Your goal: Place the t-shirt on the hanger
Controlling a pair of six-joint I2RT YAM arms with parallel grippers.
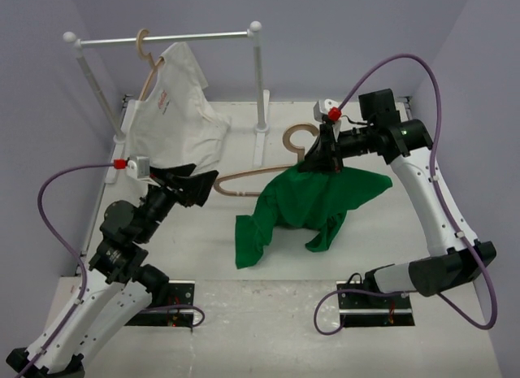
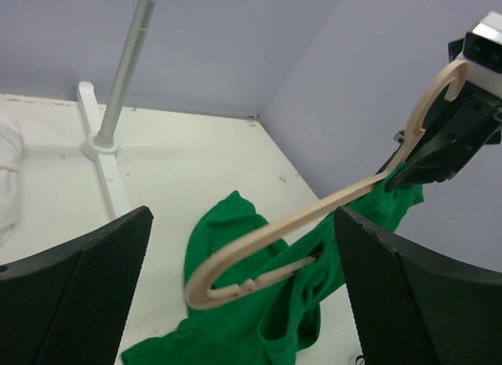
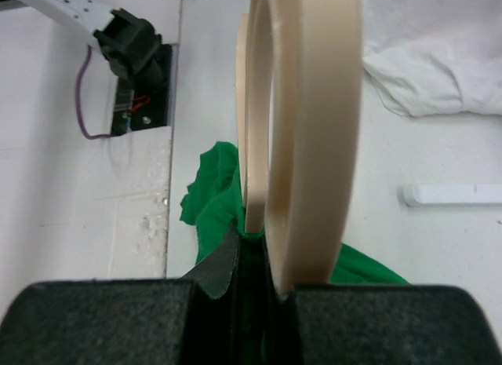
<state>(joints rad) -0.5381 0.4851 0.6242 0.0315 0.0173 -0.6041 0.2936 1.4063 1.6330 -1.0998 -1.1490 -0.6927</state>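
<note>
Green cloth t-shirt (image 1: 301, 203) droops off the tan wooden hanger (image 1: 252, 175), held up mid-frame by the right pincer (image 1: 315, 160) clamping its neck; left pincer (image 1: 199, 184) gapes wide open.

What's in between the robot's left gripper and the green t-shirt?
The free end of the wooden hanger sticks out of the green t-shirt toward the left gripper. The top view shows this.
</note>
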